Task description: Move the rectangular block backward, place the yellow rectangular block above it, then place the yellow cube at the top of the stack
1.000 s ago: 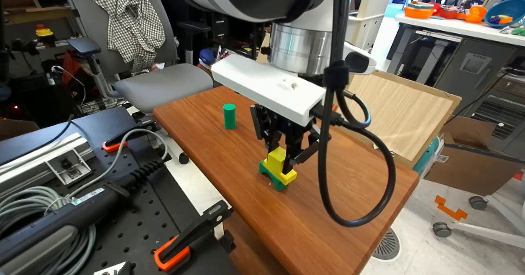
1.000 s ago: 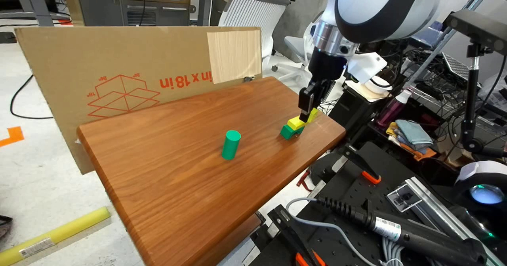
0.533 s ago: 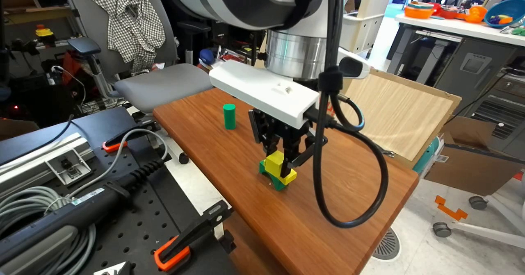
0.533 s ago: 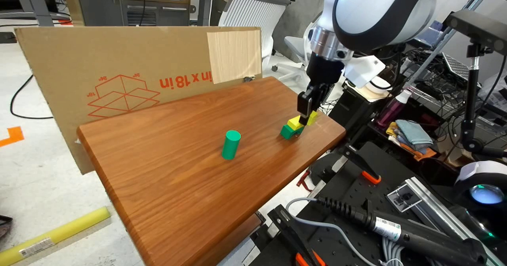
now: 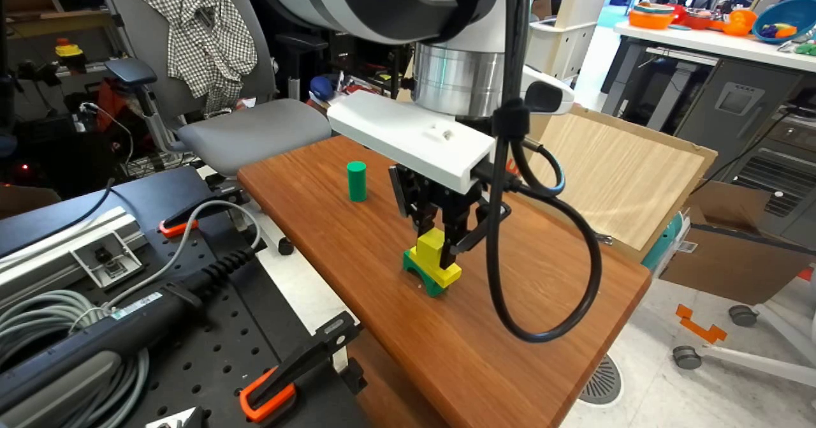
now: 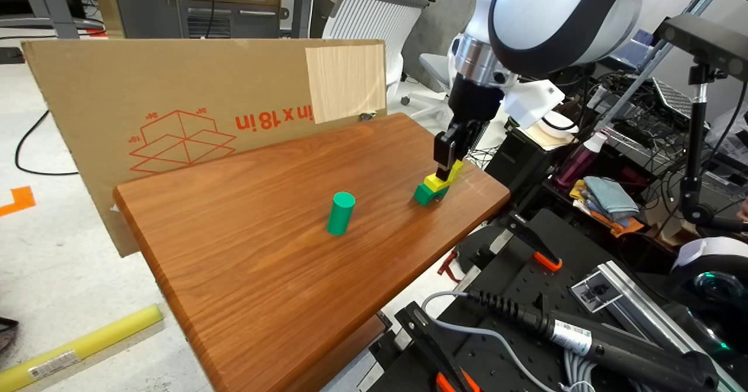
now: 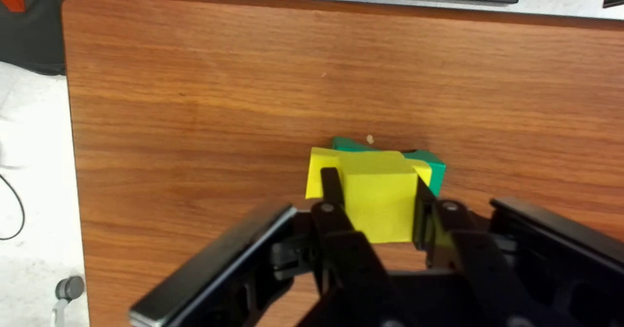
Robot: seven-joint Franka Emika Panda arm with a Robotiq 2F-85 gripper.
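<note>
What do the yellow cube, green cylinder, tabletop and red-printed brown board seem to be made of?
Yellow cube: painted wood or plastic; smooth, even color with no visible grain leaves it open.
Green cylinder: likewise painted wood or plastic, plain and fairly matte.
Tabletop: wood or wood-look laminate, satin, judging by streaky brown grain.
Brown board: probably cardboard; dull surface with carton-style print.

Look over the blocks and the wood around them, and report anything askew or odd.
The yellow oblong block looks off-centre on the green block: in the wrist view, one end juts past it while green shows beyond the other. A pale speck also shows on the tabletop nearby; crumb or scuff, I cannot tell.
</note>
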